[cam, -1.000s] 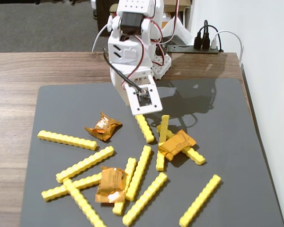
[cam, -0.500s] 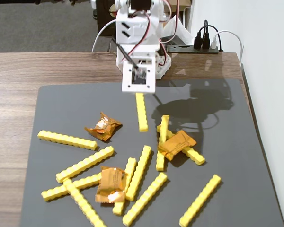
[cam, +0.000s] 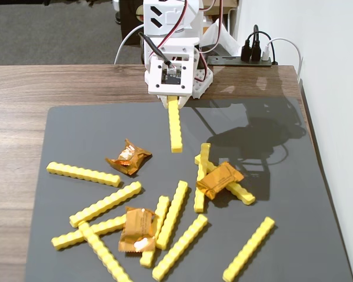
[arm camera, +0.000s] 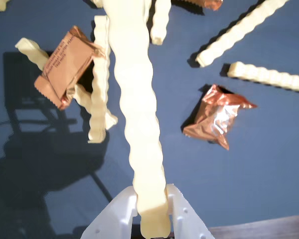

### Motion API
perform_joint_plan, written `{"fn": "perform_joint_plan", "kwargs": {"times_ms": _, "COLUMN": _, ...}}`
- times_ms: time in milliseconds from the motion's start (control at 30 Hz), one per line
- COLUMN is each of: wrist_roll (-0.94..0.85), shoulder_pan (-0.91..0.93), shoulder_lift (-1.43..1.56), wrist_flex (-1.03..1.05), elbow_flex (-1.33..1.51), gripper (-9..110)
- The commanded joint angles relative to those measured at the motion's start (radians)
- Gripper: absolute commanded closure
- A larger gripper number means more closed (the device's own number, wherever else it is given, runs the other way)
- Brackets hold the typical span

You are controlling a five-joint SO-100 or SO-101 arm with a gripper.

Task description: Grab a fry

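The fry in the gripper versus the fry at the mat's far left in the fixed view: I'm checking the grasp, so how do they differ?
The held fry is pinched at one end by the gripper; the left fry lies free on the mat. The held fry points away from the arm; the left fry lies crosswise. Both are yellow, wavy-edged and similarly long.

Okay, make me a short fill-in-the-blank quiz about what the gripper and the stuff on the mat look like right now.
1. The gripper is shut on a ____ fry.
2. In the fixed view, the number of orange foil packets on the dark mat is ____.
3. The held fry is gripped at one ____, with the rest sticking out past the gripper.
4. In the fixed view, the packet right of centre rests on top of crossed ____.

Missing words: yellow; three; end; fries
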Motion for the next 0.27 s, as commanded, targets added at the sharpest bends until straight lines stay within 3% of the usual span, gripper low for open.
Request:
{"fn": "perform_joint_plan", "kwargs": {"times_ms": 0, "wrist_roll": -0.006, "shoulder_pan": 0.000, "shoulder_lift": -0.006, "wrist_flex": 0.003, "elbow_flex": -0.044, "gripper": 101}}
{"fn": "perform_joint_plan", "kwargs": {"times_ms": 233, "wrist_roll": -0.025, "shoulder_pan": 0.008, "shoulder_lift": -0.008, "wrist_flex": 0.003, "elbow_flex": -0.031, "gripper": 101}}
